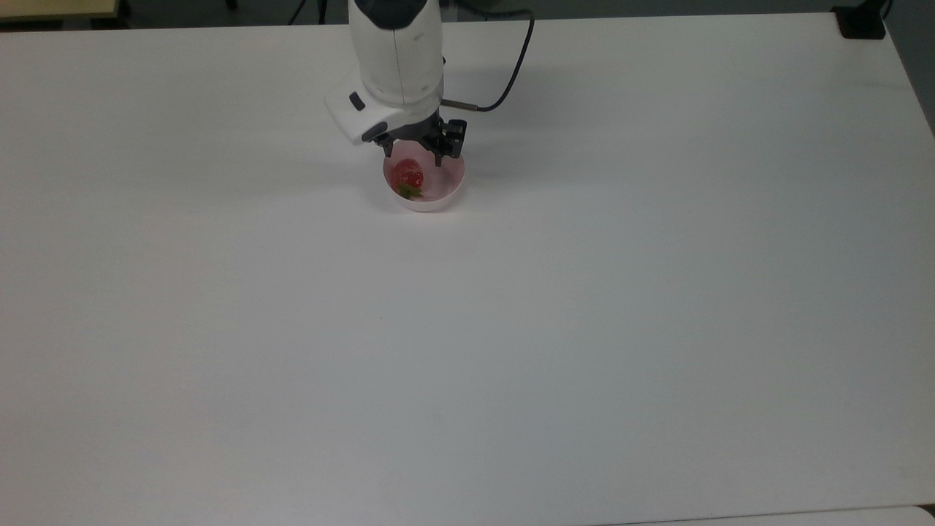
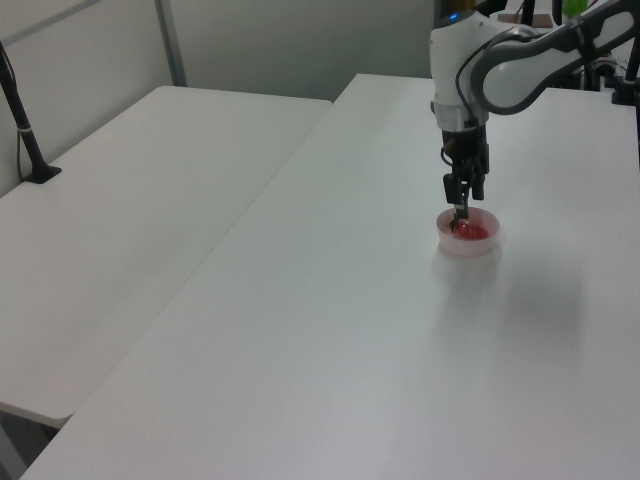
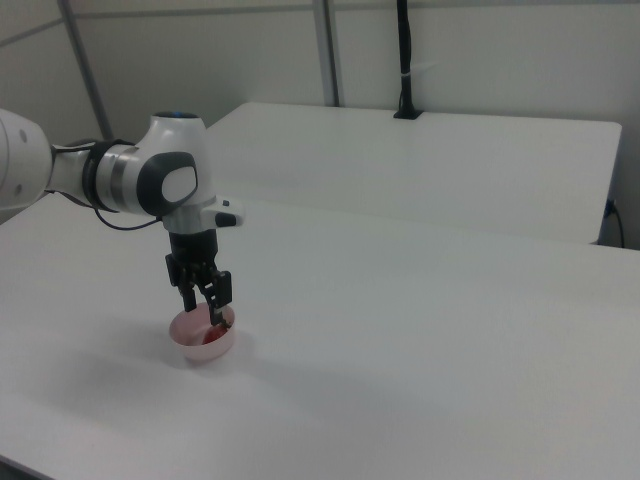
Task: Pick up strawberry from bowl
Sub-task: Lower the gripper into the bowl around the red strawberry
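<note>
Looking down in the top view: pale pink bowl (image 1: 441, 191) sitting upper centre of the frame on the white table (image 1: 584, 307), a little left of the middle. Holding the strawberry (image 1: 407, 176) against the left half of its floor, red body toward the top of the frame, green cap pointing toward the bottom edge.

Hanging right over the bowl, the gripper (image 1: 413, 158), coming down from the white arm (image 1: 397, 51) at the top edge of the frame. Standing apart, the two dark fingers, one at the bowl's upper left rim, the other over its upper right, tips dipping to about rim height. Gripping nothing; the strawberry lying just below and between the tips in the frame, whether touched or not impossible to tell. Trailing off to the right of the wrist, a black cable (image 1: 511, 80).

Switching to the left view: bowl (image 2: 481, 246) at centre right of the frame, red strawberry (image 2: 472, 232) showing inside, gripper (image 2: 460, 214) pointing straight down into the left side of the bowl.

Switching to the right view: bowl (image 3: 195, 350) at lower left of the frame, a patch of red strawberry (image 3: 212, 338) showing inside, gripper (image 3: 204, 316) reaching down over the rim, fingers spread a little, arm (image 3: 120, 178) stretching in from the left edge.
</note>
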Motion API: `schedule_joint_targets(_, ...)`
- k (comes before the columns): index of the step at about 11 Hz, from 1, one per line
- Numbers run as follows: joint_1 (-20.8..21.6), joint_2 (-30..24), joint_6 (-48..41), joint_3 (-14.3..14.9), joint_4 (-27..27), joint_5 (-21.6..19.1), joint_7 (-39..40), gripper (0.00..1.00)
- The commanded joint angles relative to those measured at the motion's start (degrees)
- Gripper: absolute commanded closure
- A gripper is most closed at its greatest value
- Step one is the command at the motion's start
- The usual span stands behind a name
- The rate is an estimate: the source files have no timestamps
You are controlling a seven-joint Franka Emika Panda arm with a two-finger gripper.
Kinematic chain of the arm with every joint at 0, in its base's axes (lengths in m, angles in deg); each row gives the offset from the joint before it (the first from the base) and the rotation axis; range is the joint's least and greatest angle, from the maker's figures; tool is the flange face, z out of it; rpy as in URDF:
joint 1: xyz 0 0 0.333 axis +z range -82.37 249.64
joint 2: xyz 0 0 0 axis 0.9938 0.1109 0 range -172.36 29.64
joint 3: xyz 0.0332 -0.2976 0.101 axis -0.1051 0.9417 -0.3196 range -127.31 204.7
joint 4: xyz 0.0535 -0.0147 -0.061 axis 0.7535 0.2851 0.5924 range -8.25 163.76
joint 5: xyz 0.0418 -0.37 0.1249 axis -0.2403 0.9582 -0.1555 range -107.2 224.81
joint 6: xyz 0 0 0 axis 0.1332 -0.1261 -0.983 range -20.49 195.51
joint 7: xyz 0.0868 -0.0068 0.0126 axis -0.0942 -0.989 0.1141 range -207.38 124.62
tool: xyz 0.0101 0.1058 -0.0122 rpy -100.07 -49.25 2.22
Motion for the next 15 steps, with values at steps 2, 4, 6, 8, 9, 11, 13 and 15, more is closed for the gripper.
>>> schedule_joint_targets(2, 0.8, 3.1, 2.9, 0.2, 0.4, 1.8, -1.9, 0.06)
schedule_joint_targets(4, 0.9, 3.9, 3.5, 0.1, 0.4, 2.8, -2.0, 0.06)
schedule_joint_targets(6, 1.0, 4.6, 3.6, -1.0, 0.5, 4.1, -3.3, 0.06)
schedule_joint_targets(8, 1.1, 4.7, 3.5, -1.1, 0.4, 4.7, -4.4, 0.06)
schedule_joint_targets(9, 1.1, 4.2, 3.3, -1.2, 0.1, 4.7, -4.4, 0.06)
schedule_joint_targets(11, 1.0, 3.9, 3.2, -2.9, -0.1, 4.8, -4.8, 0.06)
schedule_joint_targets(13, 1.0, 3.2, 2.7, -3.0, -0.8, 4.9, -5.0, 0.06)
schedule_joint_targets(15, 1.0, 3.2, 2.6, -4.4, -0.8, 6.7, -7.1, 0.06)
